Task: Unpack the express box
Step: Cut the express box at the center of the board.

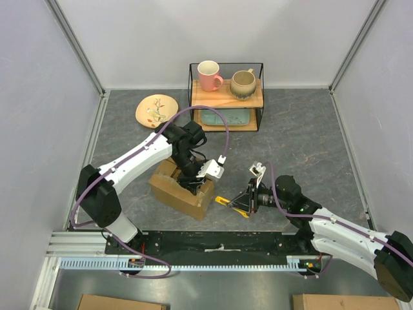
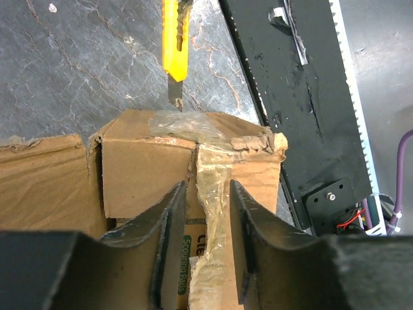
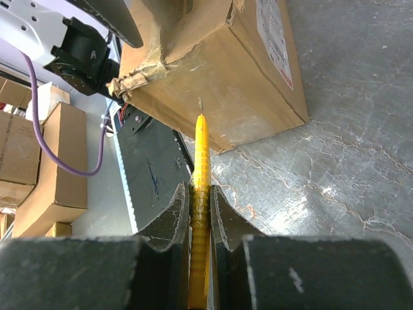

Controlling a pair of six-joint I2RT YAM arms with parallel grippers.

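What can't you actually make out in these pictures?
Express box contents: top view, left gripper covers the opening; left wrist view shows only partial green lettering.
Whether its fingers pinch the taped flap: left wrist view, unclear.
White label print: right wrist view, too small.

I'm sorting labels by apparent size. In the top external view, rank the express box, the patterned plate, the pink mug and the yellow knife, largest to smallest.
1. express box
2. patterned plate
3. pink mug
4. yellow knife, only partly visible, so its place is less sure
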